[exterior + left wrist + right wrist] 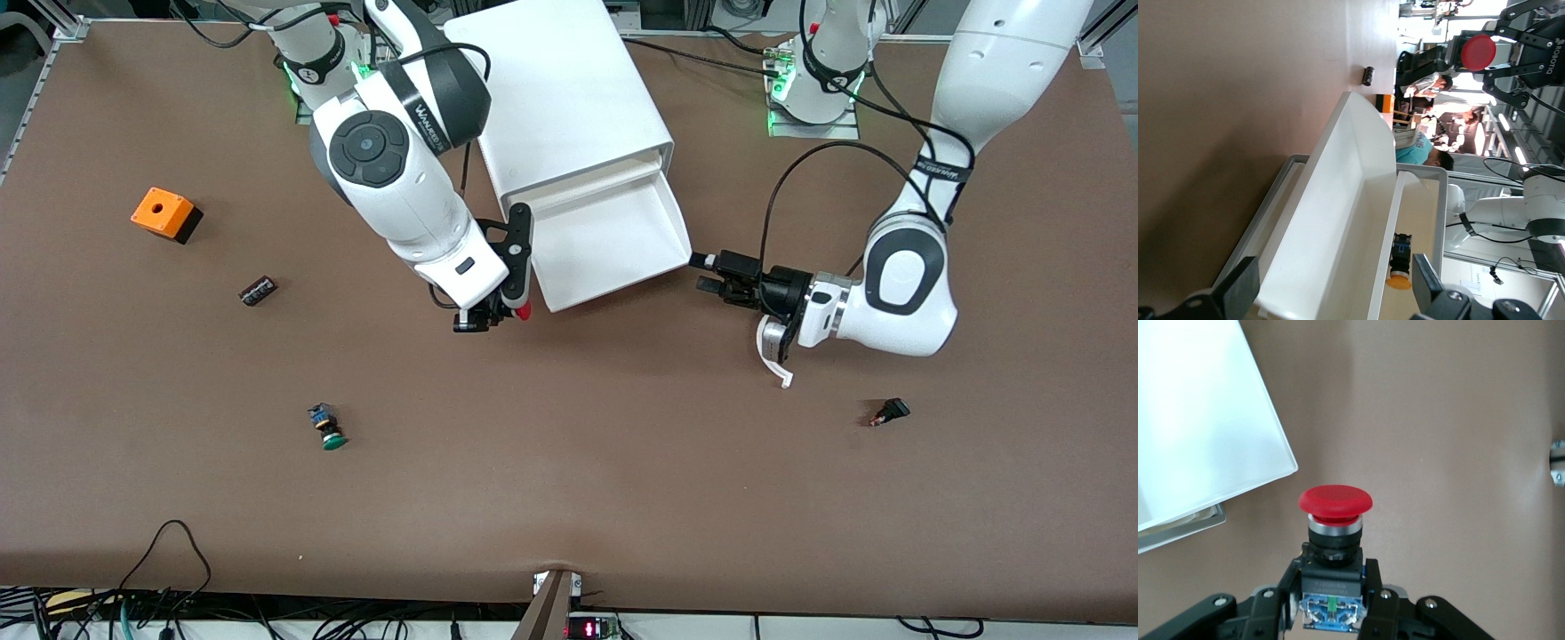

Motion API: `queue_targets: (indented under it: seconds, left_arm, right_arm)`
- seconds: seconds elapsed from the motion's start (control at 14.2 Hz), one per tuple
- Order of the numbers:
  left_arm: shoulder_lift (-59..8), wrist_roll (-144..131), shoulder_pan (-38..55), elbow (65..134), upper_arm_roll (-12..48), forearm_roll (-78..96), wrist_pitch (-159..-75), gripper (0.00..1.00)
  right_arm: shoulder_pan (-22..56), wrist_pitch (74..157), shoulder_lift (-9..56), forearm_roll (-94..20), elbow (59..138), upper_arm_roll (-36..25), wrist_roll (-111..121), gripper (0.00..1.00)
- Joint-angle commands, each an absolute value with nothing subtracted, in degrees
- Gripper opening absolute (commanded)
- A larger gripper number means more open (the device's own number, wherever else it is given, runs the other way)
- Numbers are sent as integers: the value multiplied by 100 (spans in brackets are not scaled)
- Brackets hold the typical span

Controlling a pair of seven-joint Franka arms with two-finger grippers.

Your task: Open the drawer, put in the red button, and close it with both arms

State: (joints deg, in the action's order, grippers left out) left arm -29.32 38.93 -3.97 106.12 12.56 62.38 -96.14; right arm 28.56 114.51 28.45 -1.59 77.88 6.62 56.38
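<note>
The white drawer (613,233) stands pulled out of the white cabinet (560,89). My right gripper (487,317) is shut on the red button (524,311) and holds it by its black body, just off the drawer's front corner at the right arm's end. In the right wrist view the gripper (1331,583) grips the body and the red cap (1335,502) points away over the brown table. My left gripper (709,272) is open and empty at the drawer's other front corner. In the left wrist view its fingers (1238,287) straddle the drawer front (1331,220), and the red button (1478,52) shows farther off.
A green-capped button (327,427), a small black part (258,291) and an orange box (164,213) lie toward the right arm's end. Another small black part (889,412) lies toward the left arm's end. An orange-capped button (1401,263) shows by the drawer's wall.
</note>
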Motion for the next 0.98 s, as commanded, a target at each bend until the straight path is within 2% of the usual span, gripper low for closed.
queue_targets:
  seconds: [0.0,0.21,0.91]
  left_arm:
    - [-2760,3718,-571,10696,1283,5916,-9554,100]
    - [-2558,3219,-589,10740,1248,5889,-9571,100]
    - [-2145,856,-554,10600,1292,3985,-9835,100]
  right_arm:
    - [3058,11514,2935,-132,7646,606,6072,23]
    - [3365,11514,2988,-123,7647,606,6161,23]
    - [4481,11610,3462,290,7638,448,6302,23]
